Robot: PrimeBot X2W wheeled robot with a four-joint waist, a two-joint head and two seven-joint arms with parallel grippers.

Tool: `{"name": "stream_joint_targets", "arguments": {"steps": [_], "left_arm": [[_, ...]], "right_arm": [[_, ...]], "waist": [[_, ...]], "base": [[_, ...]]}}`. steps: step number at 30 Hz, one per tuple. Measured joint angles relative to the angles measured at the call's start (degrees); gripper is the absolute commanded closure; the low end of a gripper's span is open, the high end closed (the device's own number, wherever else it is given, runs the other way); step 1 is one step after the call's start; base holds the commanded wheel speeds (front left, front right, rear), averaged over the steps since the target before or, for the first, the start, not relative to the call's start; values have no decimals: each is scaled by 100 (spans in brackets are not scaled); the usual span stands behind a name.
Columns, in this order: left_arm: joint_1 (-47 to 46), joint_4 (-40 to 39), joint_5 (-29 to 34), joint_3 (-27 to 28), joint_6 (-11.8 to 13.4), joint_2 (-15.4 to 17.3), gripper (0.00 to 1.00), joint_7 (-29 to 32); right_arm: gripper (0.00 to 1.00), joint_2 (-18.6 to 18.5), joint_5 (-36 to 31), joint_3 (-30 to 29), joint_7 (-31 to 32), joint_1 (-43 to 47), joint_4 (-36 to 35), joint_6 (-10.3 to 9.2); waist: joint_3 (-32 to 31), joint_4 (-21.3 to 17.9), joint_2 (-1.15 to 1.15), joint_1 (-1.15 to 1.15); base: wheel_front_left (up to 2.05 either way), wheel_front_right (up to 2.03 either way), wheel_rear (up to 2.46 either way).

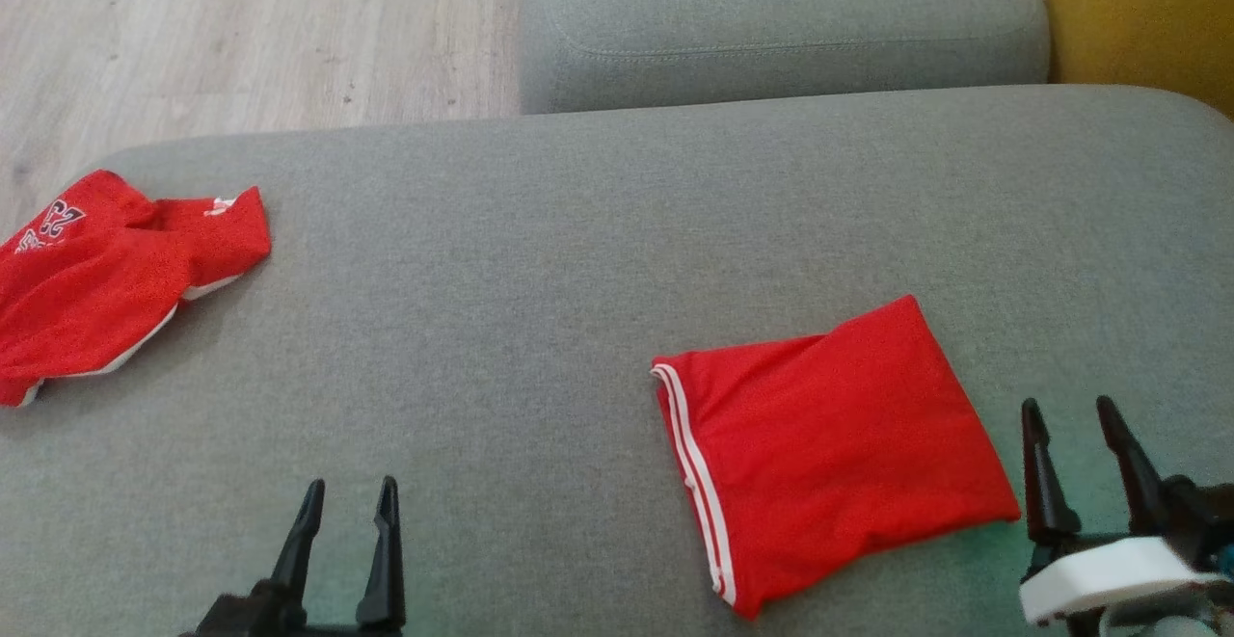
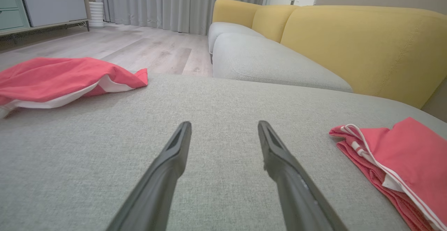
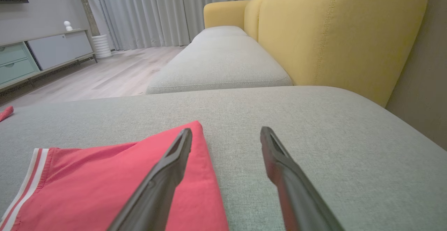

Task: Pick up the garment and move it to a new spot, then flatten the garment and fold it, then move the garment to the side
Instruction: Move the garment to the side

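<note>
A red garment with white stripes (image 1: pixel 829 444) lies folded into a neat rectangle on the grey cushion (image 1: pixel 540 261), right of centre. It appears at the right in the left wrist view (image 2: pixel 398 161) and at the lower left in the right wrist view (image 3: pixel 115 182). My right gripper (image 1: pixel 1068 413) stands open just right of it, above the cushion, holding nothing. My left gripper (image 1: pixel 349 492) is open near the front edge, well left of the folded garment. A second red garment with a printed number (image 1: pixel 106 271) lies crumpled at the cushion's far left.
A second grey seat cushion (image 1: pixel 781 20) adjoins at the back, with a yellow sofa backrest (image 3: pixel 335 31) along the right. Wooden floor (image 1: pixel 222 30) lies beyond the cushion's left edge. A cabinet (image 3: pixel 31 56) and curtains stand across the room.
</note>
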Motion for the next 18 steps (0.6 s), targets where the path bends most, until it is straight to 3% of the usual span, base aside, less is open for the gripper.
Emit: {"name": "stream_joint_targets", "arguments": {"steps": [18], "left_arm": [[103,-33,-42,119,2,0,0,0]], "right_arm": [[0,12,60,216,0,26,126,0]], "waist": [[-3,154,0,0]], "base": [[0,0,0]]}}
